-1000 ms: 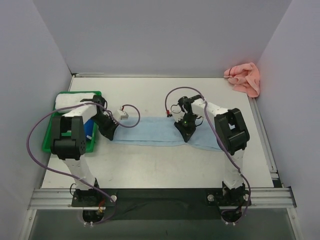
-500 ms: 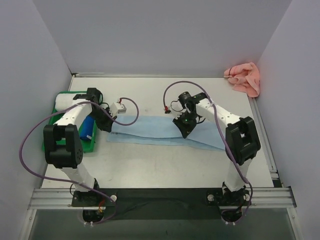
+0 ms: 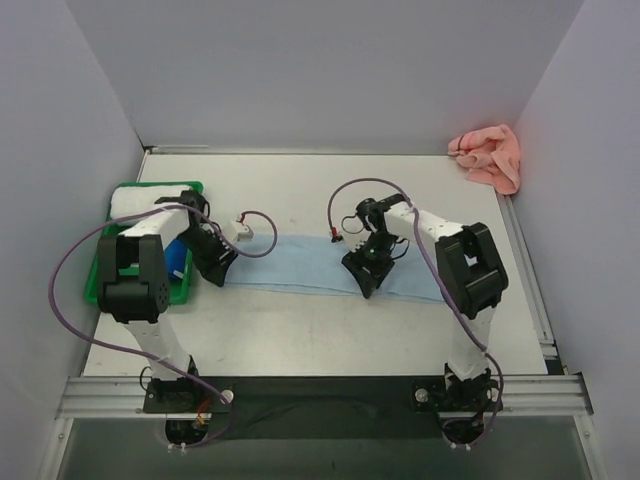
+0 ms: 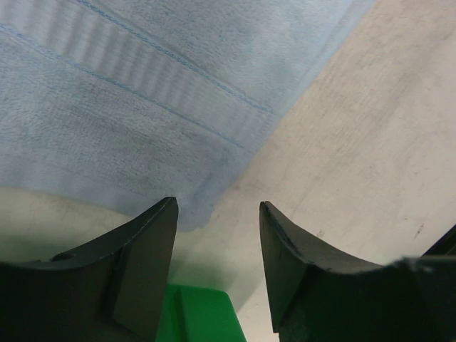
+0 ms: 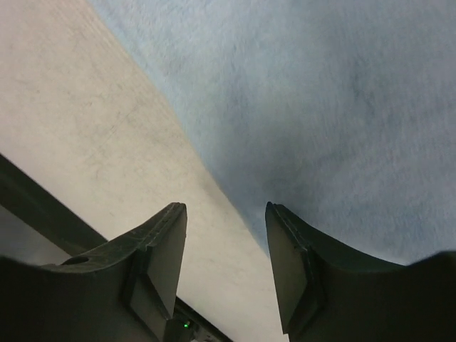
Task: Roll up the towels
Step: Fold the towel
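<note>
With my left gripper (image 4: 217, 214) and right gripper (image 5: 224, 214) both half parted and empty, the blue towel (image 3: 290, 262) lies flat under them, its long axis running from one to the other, its left end at my left jaws, the pink towel (image 3: 487, 157) bunched far beyond my right.

Pale grey walls (image 3: 320, 70) stood at nine, twelve and three o'clock, scuffed off-white tabletop (image 3: 320, 335) lay between them, evenly lit, aluminium rail (image 3: 320, 393) ran at six o'clock
</note>
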You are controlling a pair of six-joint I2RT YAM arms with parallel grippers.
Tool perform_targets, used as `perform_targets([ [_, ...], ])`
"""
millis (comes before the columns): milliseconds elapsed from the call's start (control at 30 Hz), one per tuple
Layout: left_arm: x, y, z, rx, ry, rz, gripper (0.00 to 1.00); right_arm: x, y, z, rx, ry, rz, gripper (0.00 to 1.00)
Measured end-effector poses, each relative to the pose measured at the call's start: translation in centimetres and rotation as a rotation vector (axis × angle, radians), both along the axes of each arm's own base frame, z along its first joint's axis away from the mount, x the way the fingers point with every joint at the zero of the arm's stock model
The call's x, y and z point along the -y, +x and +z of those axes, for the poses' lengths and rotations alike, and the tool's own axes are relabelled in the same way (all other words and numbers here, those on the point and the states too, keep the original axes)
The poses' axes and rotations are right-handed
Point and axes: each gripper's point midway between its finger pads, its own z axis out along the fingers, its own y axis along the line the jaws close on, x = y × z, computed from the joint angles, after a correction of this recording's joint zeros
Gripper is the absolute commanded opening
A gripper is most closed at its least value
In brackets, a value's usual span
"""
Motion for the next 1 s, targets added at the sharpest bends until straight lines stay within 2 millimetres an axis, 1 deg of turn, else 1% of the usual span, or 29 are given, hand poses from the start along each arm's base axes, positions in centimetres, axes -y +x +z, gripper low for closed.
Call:
perform_targets([
  [33,0.0,0.0,0.4,0.005,-0.005,0.002,0.64,0.1,0.0,0.5,-0.002,0.015,-0.012,0.49],
  [100,0.3,0.0,1.8,0.027,-0.023,0.012,0.64,0.8,0.4,2.1,0.002,0.060,-0.066,0.47],
  [133,0.6,0.2,2.8,0.044,-0.034,0.014,0.63,1.5,0.8,3.0,0.012,0.083,-0.107,0.46],
  [167,1.0,0.7,3.8,0.071,-0.046,0.019,0.62,2.2,1.4,4.0,0.023,0.105,-0.154,0.42],
  [200,1.5,1.3,4.8,0.103,-0.059,0.022,0.60,3.4,2.0,4.8,0.039,0.118,-0.207,0.40],
  [233,2.1,1.9,5.8,0.133,-0.073,0.024,0.58,4.6,2.8,5.5,0.056,0.123,-0.259,0.33],
  [267,2.9,2.4,6.5,0.161,-0.086,0.028,0.57,5.8,3.5,5.9,0.068,0.125,-0.312,0.30],
  [300,3.6,2.8,7.0,0.177,-0.098,0.036,0.53,7.4,4.4,6.1,0.075,0.117,-0.377,0.28],
  [333,4.5,3.3,7.2,0.190,-0.109,0.050,0.52,8.6,5.0,5.9,0.074,0.105,-0.425,0.25],
  [400,5.7,3.8,6.7,0.187,-0.118,0.073,0.49,10.3,5.8,4.9,0.045,0.071,-0.496,0.24],
  [467,6.3,4.3,5.4,0.171,-0.120,0.111,0.48,11.5,6.3,3.1,0.001,0.025,-0.539,0.23],
  [600,6.0,4.1,2.2,0.103,-0.087,0.189,0.48,13.4,7.1,-0.9,-0.080,-0.083,-0.577,0.22],
  [667,5.8,3.7,0.9,0.071,-0.068,0.220,0.46,13.9,7.9,-1.0,-0.109,-0.119,-0.594,0.22],
  [733,5.6,3.4,0.1,0.050,-0.049,0.242,0.45,14.9,9.9,-1.0,-0.070,-0.160,-0.601,0.22],
  [800,5.5,3.5,-0.3,0.039,-0.042,0.269,0.42,15.8,11.7,-0.9,-0.024,-0.202,-0.599,0.22],
  [867,5.6,3.6,-0.5,0.034,-0.039,0.292,0.38,16.7,13.5,-0.8,0.024,-0.230,-0.601,0.27],
  [900,5.6,3.8,-0.5,0.035,-0.038,0.302,0.37,17.1,14.2,-0.7,0.050,-0.244,-0.599,0.30],
  [933,5.6,3.8,-0.5,0.032,-0.035,0.311,0.37,17.7,14.8,-0.6,0.078,-0.258,-0.597,0.37],
  [1000,5.6,3.9,-0.6,0.025,-0.033,0.328,0.38,19.0,15.8,-0.4,0.122,-0.280,-0.596,0.40],
])
